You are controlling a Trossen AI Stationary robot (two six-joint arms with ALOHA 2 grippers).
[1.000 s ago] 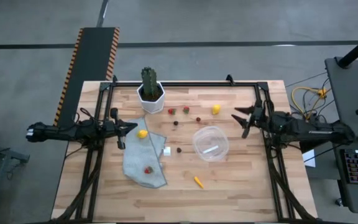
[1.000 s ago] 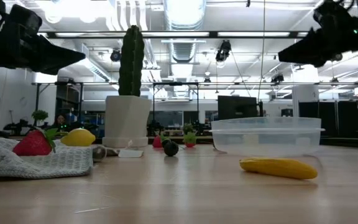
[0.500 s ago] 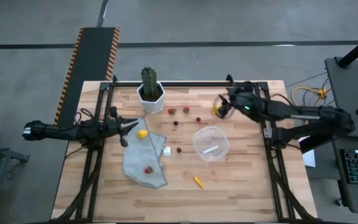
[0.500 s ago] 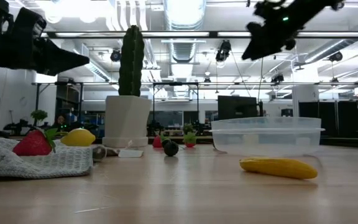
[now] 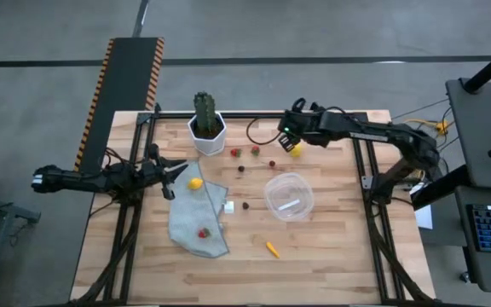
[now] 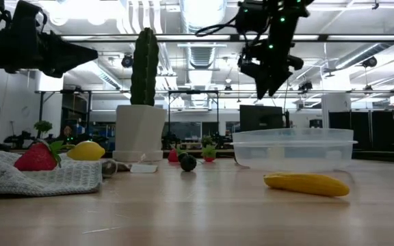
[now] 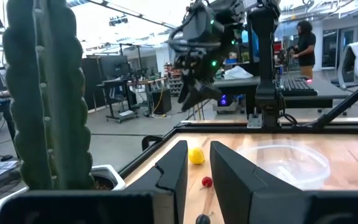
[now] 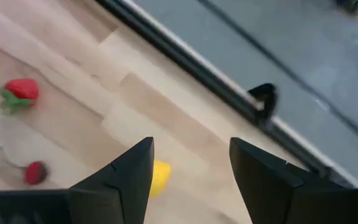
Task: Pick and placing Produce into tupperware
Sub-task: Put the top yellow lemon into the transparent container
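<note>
— Report the piece in hand and its position.

— Found the far lemon (image 5: pixel 296 150) lying on the bare bench (image 5: pixel 331 256) near the back edge, well apart from the tupperware (image 5: pixel 267 194). Found the right jaws parted, pointing down and raised high above that lemon, gripping nothing. Confirmed in the right wrist view, with the lemon between the two fingers.

— Handling?

— Judged light, rigid, smooth and round, so likely to roll or squirt out under an off-centre pinch. Recommend closing across the widest part, centred and low to the bench.

— Other produce?

— Counted a second lemon (image 5: pixel 195 182) at the edge of the grey cloth (image 5: pixel 190 217) and a strawberry (image 5: pixel 202 233) on that cloth. Found the banana (image 5: pixel 272 249) on bare bench toward the front, and small berries (image 5: pixel 255 150) scattered between the white pot (image 5: pixel 207 128) and the tupperware. Judged the berries fiddly, and the banana best taken across its middle.

— Containers?

— Inspected the tupperware: upright, lid off, no produce inside. Noted a pale streak at its base; cannot tell whether object or glare. Judged thin-walled, light and liable to slide if knocked. Found only the cactus in the white pot.

— Left side?

— Found the left jaws narrowly parted, empty, waiting high above the bench.
</note>
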